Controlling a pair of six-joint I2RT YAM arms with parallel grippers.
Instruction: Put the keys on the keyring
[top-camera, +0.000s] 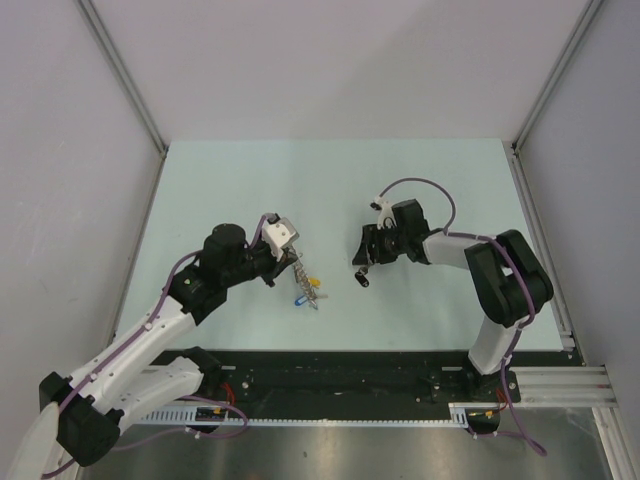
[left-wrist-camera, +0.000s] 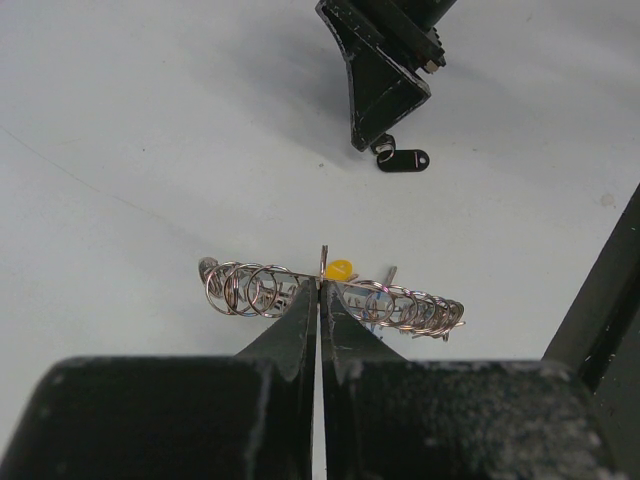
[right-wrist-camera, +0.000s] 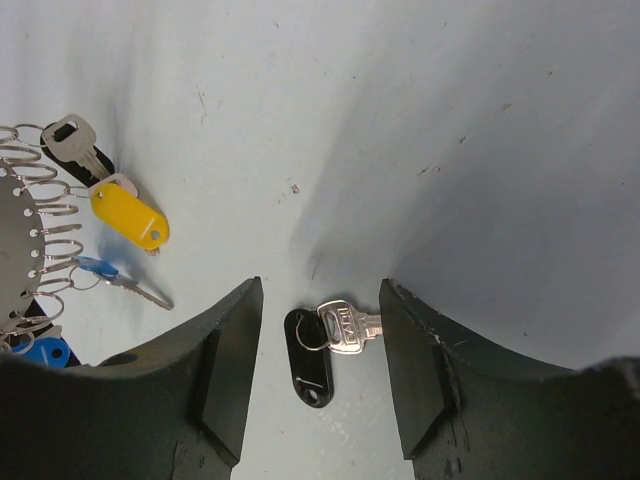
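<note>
Pinching flat grey loop-fringed keyring in left gripper, straddling black-tagged silver key with spread right gripper — liable to skid it on closing.

Bright even light, soft shadows.

Top camera high, looking down on table; wrist cameras close, low, both catching black key.
</note>
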